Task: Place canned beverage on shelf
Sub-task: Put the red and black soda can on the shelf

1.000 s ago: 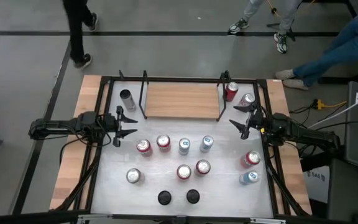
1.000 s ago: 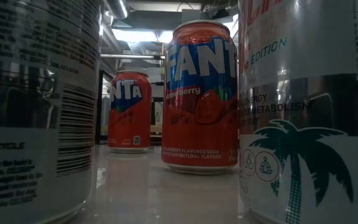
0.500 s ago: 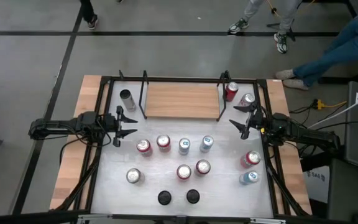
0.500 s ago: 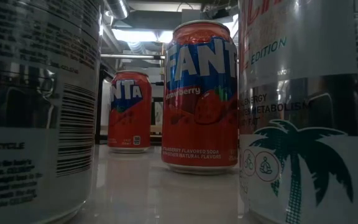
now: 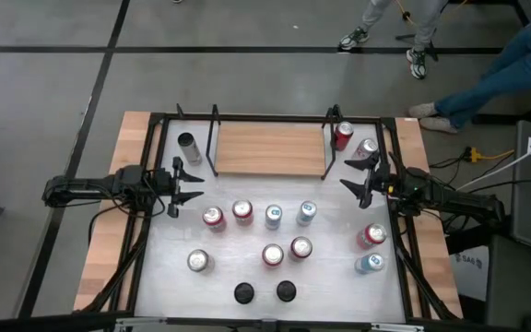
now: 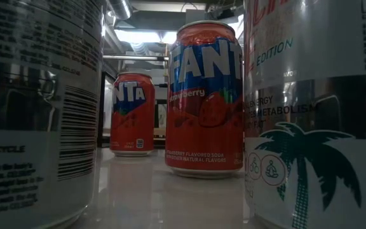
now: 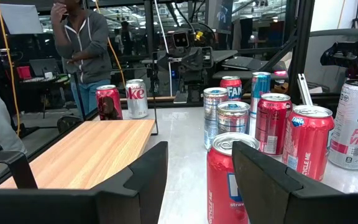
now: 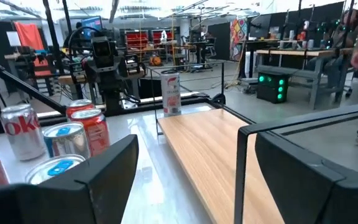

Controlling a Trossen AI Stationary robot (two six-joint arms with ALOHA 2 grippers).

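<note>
While both grippers, left (image 5: pixel 192 183) and right (image 5: pixel 351 173), gape empty, a red can (image 6: pixel 204 98) reads "Strawberry"; another can (image 7: pixel 136 98) reads "Coke".

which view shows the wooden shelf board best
The high view: the whole light-wood rectangular shelf board shows bare, with black upright rods at both ends. Both wrist views see it slanted and cropped, partly behind dark fingers. In the low view, large cans hide it.

white table (image 5: pixel 247 267) carries cans (image 5: pixel 273 217), shelf (image 5: pixel 270 150).
</note>
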